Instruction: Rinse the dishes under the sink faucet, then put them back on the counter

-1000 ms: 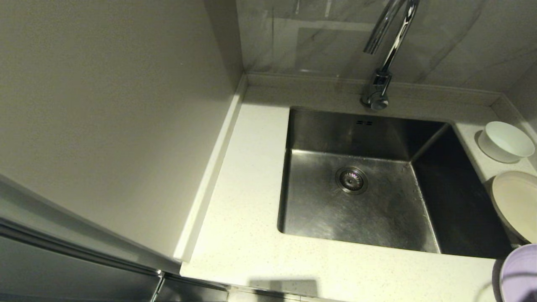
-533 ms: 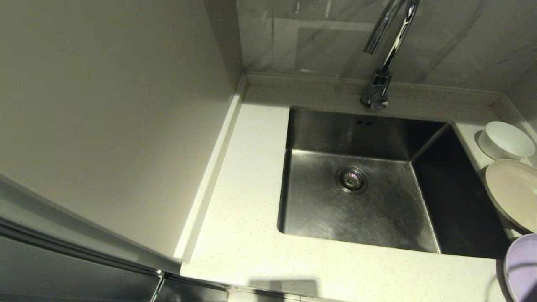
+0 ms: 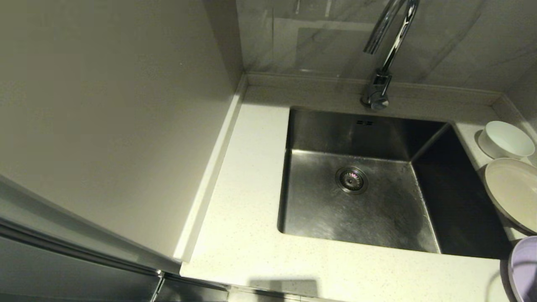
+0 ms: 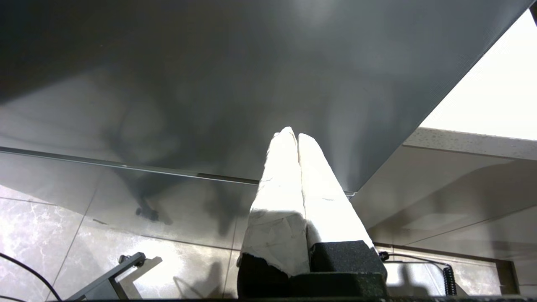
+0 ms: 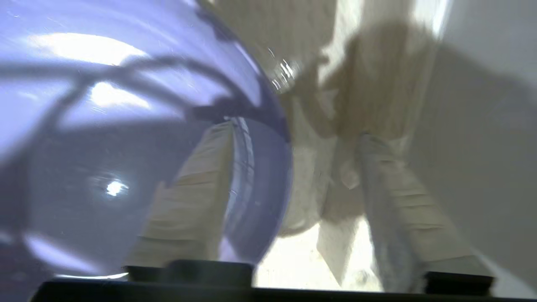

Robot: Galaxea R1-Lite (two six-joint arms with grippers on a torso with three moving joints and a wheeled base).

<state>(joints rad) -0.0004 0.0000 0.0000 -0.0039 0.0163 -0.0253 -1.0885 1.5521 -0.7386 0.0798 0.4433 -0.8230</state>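
The lavender plate (image 3: 524, 268) shows only its edge at the head view's bottom right corner, on the counter (image 3: 247, 201). My right gripper (image 5: 295, 132) is open. The lavender plate (image 5: 105, 126) has its rim in the gap, close against one finger (image 5: 197, 197), and the other finger (image 5: 398, 197) stands well clear. On the counter right of the sink (image 3: 327, 130), the cream plate (image 3: 512, 193) lies beside the white bowl (image 3: 505, 140). The faucet (image 3: 388, 46) rises behind the basin. My left gripper (image 4: 293, 133) is shut and parked low before a dark cabinet front.
The drain strainer (image 3: 351, 179) sits in the middle of the basin floor. A tall pale wall panel (image 3: 113, 117) borders the counter on the left, and a marble backsplash (image 3: 319, 37) runs behind the faucet.
The cream plate has shifted back toward the white bowl. The lavender plate's edge has drawn slightly further toward the right edge of the head view.
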